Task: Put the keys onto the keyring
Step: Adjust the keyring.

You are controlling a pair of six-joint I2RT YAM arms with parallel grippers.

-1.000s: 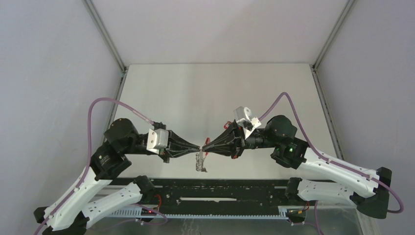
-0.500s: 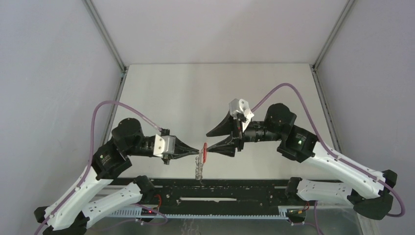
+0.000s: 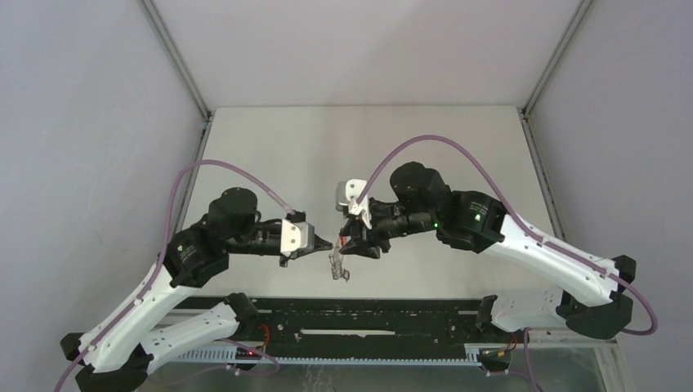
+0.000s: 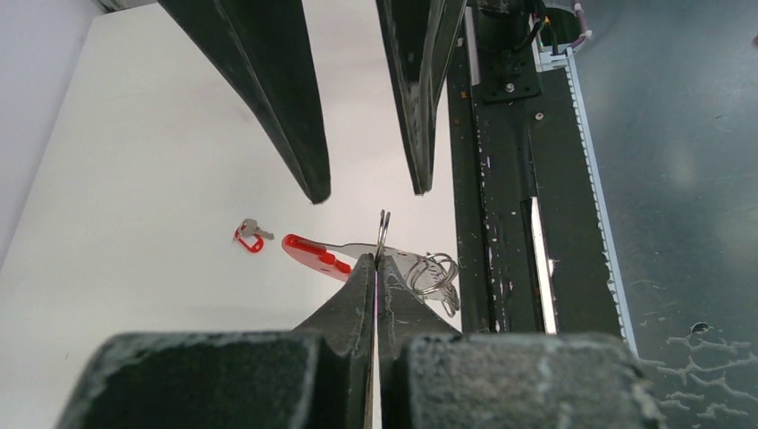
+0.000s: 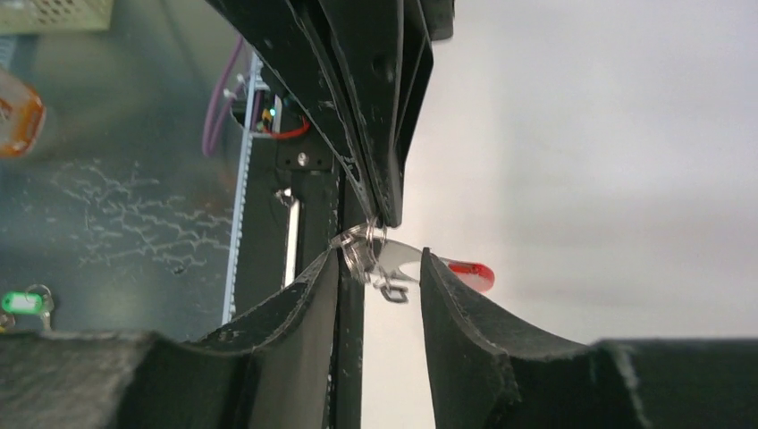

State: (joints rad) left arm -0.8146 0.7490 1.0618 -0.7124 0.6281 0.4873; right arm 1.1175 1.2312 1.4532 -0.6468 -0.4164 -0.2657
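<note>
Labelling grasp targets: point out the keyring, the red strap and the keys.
keyring (image 4: 383, 232), left wrist view, on its edge-on rim.
red strap (image 4: 315, 254), left wrist view, its middle.
keys (image 4: 433, 273), left wrist view, middle of the silvery bunch.

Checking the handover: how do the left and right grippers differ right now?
The left gripper is shut, pinching the thin keyring; the right gripper stands open. The left gripper carries the load; the right gripper has nothing between its jaws. Both are black and tapered, pointing at each other.
</note>
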